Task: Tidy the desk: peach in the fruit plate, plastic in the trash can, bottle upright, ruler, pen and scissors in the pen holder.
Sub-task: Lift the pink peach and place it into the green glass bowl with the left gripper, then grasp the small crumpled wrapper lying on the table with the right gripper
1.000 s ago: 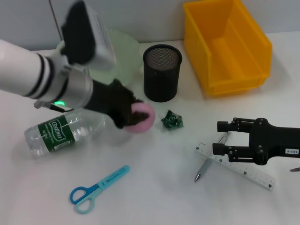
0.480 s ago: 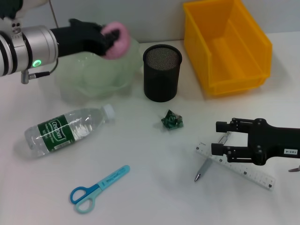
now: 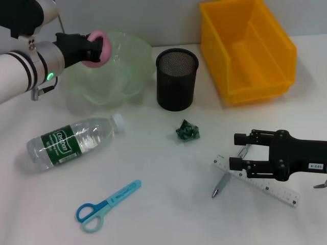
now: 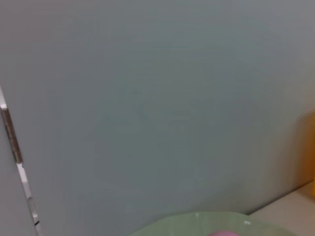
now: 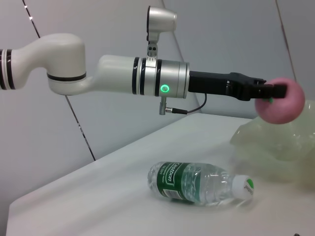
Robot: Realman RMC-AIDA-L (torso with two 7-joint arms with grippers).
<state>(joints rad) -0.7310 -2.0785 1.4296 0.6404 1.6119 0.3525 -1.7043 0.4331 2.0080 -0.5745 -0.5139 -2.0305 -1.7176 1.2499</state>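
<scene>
The left gripper [image 3: 93,45] is clamped on the pink peach [image 3: 99,49] and holds it in the air above the rim of the pale green fruit plate [image 3: 122,76], at the plate's left side. From the right wrist view the peach [image 5: 280,100] sits at the tip of the black fingers [image 5: 256,90], clear of the plate [image 5: 275,142] below it; only part of the plate shows there, cut off at the frame edge. The left wrist view shows mostly blank grey wall, with just a sliver of the plate [image 4: 197,223] and a trace of pink at the frame edge, so the grip cannot be checked from it.

The right gripper [image 3: 239,151] rests low over the desk with its 2 fingers apart, above the ruler [image 3: 265,186] and the pen [image 3: 221,185]. Parts of the pen and the ruler are hidden under the black fingers, but they touch neither item.

The bottle [image 3: 71,142] lies on its side, cap toward the plate. The blue scissors [image 3: 104,201] lie flat near the front edge. The crumpled green plastic [image 3: 187,130] sits just in front of the black mesh pen holder [image 3: 176,79]. The yellow trash can [image 3: 248,48] stands at the back right, its top corner cut off.
</scene>
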